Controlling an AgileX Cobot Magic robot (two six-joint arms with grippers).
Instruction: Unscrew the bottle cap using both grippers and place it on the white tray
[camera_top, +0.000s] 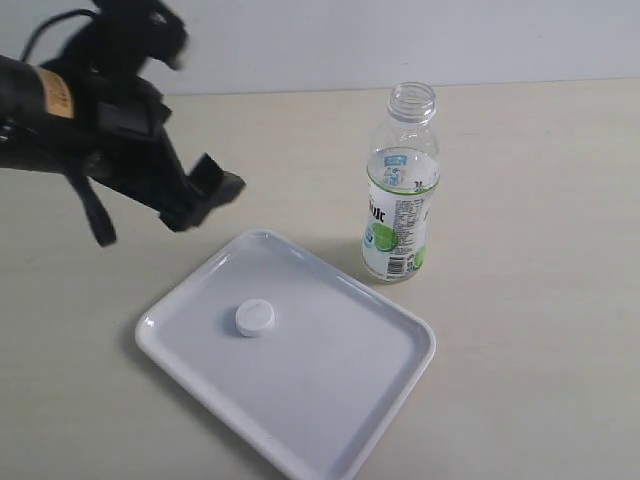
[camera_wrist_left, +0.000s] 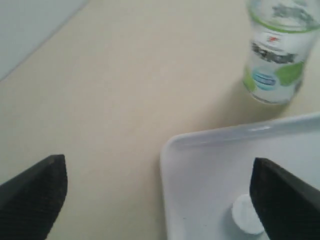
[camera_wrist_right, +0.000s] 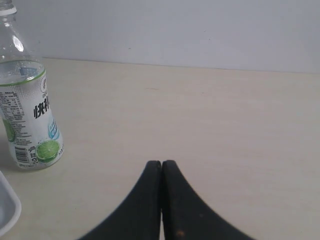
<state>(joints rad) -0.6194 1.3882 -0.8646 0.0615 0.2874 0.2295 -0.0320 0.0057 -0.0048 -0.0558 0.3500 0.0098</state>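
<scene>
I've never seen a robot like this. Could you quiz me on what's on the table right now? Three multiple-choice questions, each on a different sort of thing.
1. State: how does the bottle stand?
A. Upright, mouth open
B. Upright, capped
C. On its side

2. Place: where is the bottle cap?
A. On the bottle's neck
B. On the white tray
C. Under the bottle

3. Colour: the right gripper has fingers of which colour?
A. Orange
B. Silver
C. Black

Answers:
1 A: it stands on its base and its threaded neck is bare.
2 B: the cap lies flat inside the tray's rim, apart from the bottle.
3 C: both fingers, pressed together, show black in the right wrist view.
</scene>
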